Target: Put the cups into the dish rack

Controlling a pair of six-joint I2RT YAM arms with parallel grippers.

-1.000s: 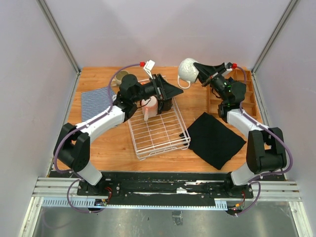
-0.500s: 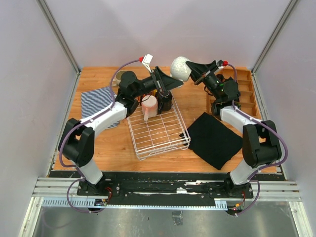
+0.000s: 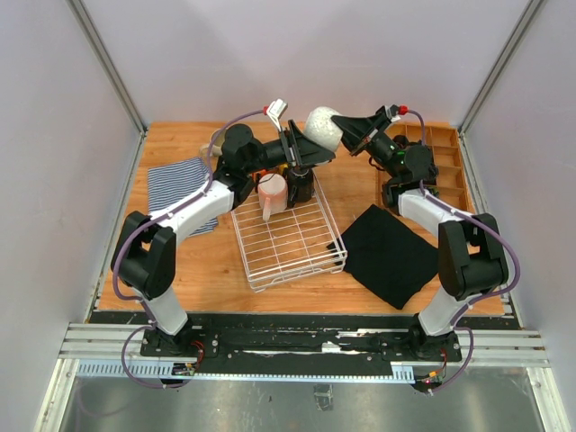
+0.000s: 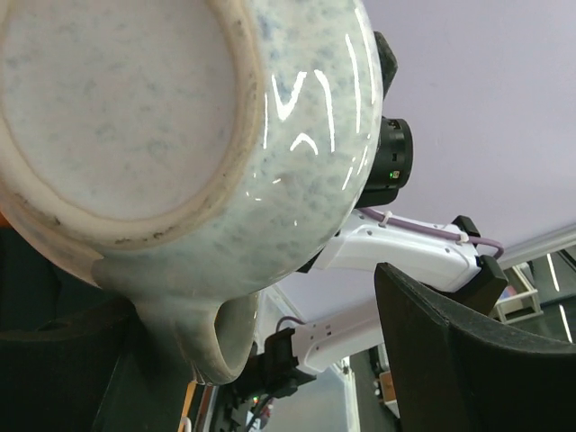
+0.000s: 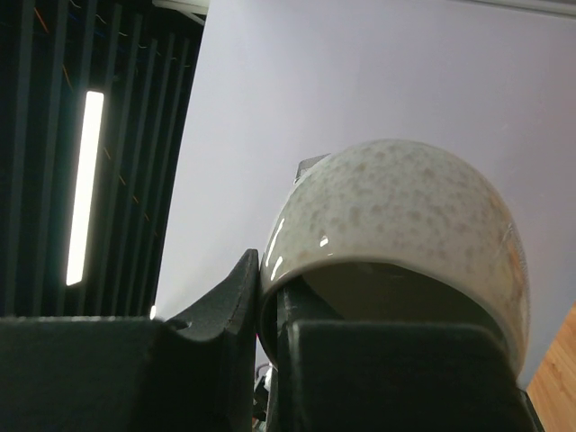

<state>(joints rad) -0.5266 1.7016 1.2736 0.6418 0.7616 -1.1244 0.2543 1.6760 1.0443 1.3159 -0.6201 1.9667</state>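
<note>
Top view: dish rack (image 3: pixel 290 236) mid-table, w/ pink cup (image 3: pixel 272 191) & black cup (image 3: pixel 301 186) at its far end. Beyond them, whitish-grey mug (image 3: pixel 322 128) is aloft. Right gripper (image 3: pixel 346 137) is clenched on its rim; left gripper (image 3: pixel 320 153) is spread around it. Only left wrist cam shows the gap betw. finger (image 4: pixel 450 360) & mug base. Only right wrist cam shows the rim pinch.

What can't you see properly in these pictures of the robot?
Left wrist view: the speckled mug fills the upper left of the picture, hiding what lies beneath.
Right wrist view: the right jaws cover its lower part.
Top view: the left arm covers whatever sits behind the rack.
</note>
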